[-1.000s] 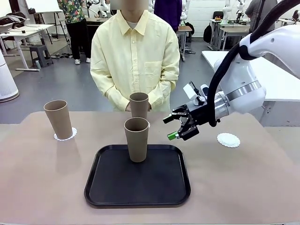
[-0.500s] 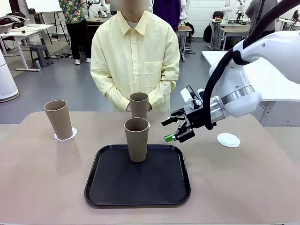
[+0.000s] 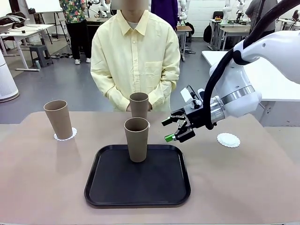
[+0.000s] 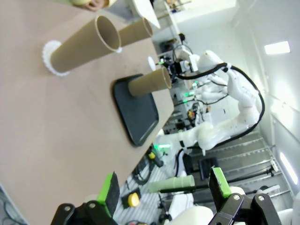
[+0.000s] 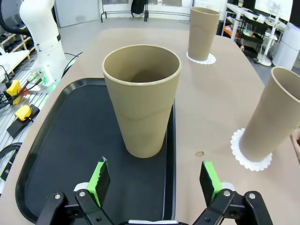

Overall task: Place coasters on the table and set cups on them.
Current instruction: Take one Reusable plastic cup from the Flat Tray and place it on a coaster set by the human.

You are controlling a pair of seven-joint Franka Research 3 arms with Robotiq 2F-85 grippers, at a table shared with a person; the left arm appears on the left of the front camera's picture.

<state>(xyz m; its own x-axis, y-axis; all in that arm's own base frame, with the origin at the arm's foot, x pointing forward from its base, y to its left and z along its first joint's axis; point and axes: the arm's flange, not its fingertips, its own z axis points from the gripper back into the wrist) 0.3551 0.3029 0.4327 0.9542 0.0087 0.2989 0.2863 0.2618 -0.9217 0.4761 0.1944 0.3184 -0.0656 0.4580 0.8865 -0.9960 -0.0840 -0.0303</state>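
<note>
While jaws gape: cup (on tray).

Glossy white, rounded right arm entering from 3 o'clock, ringed by a silver band at the wrist, with a thick black cable looping over its shell. Black right gripper tipped with green pads on its fingers; matching black-and-green left gripper. At 12 o'clock, pale yellow button-up shirt with collar and chest pocket.

middle coaster mostly hidden behind cups
</note>
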